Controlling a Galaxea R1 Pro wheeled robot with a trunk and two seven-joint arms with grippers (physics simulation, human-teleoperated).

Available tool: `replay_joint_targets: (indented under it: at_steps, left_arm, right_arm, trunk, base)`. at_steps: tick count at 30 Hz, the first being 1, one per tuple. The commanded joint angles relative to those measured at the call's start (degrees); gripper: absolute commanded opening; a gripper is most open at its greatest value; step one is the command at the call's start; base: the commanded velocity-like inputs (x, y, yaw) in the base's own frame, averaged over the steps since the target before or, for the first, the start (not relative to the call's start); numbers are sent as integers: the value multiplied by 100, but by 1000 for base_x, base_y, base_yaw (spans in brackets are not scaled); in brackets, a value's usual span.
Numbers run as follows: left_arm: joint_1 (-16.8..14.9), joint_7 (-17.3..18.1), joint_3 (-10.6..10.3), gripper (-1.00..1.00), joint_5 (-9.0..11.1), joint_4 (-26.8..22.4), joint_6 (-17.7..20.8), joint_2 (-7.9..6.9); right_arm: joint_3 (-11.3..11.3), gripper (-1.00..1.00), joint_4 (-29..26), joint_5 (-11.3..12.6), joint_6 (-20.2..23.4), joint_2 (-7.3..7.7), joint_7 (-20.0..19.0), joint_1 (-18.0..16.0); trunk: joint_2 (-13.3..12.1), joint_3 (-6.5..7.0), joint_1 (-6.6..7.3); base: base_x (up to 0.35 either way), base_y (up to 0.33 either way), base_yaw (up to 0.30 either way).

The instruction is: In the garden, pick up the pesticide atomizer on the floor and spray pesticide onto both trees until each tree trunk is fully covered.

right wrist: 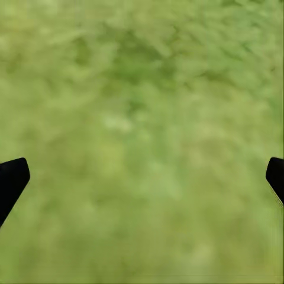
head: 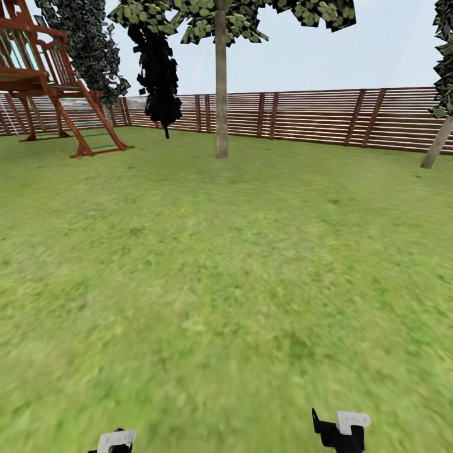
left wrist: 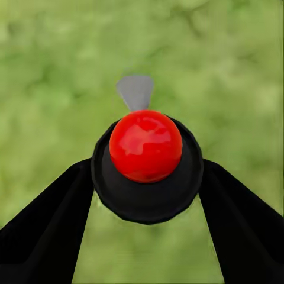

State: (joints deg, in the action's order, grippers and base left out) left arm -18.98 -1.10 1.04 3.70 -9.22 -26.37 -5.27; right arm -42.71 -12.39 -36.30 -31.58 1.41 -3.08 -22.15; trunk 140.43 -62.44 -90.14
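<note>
In the left wrist view my left gripper (left wrist: 146, 180) is shut on the pesticide atomizer (left wrist: 147, 148), a black round body with a glossy red cap and a small grey nozzle, held above the grass floor (left wrist: 53, 71). The left wrist (head: 116, 440) sits at the bottom edge of the head view. My right gripper (right wrist: 142, 177) hangs open over bare grass, fingers far apart; its wrist (head: 341, 429) is low in the head view. Two trees stand far ahead: one straight trunk (head: 221, 94) at centre, one leaning trunk (head: 436, 146) at the far right.
A brown slat fence (head: 302, 116) bounds the lawn at the back. A red-brown wooden play frame (head: 60, 82) stands at the back left. Beside it are a narrow all-black tree (head: 160, 75) and a dark leafy tree (head: 94, 50). Open grass (head: 226, 283) stretches up to the trunks.
</note>
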Motion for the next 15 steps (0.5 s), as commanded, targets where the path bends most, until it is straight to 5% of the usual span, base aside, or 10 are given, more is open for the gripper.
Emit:
replay_joint_targets:
  at_steps: [1,15]
  left_arm:
    - [0,4,1,-100,-1,-1,0,0]
    - [0,4,1,-100,-1,-1,0,3]
  right_arm:
    - [2,100,0,0,1,0,0,0]
    - [4,100,0,0,2,0,0,9]
  trunk:
    - [0,0,0]
    - [0,0,0]
  base:
    - [339,0,0]
    - [339,0,0]
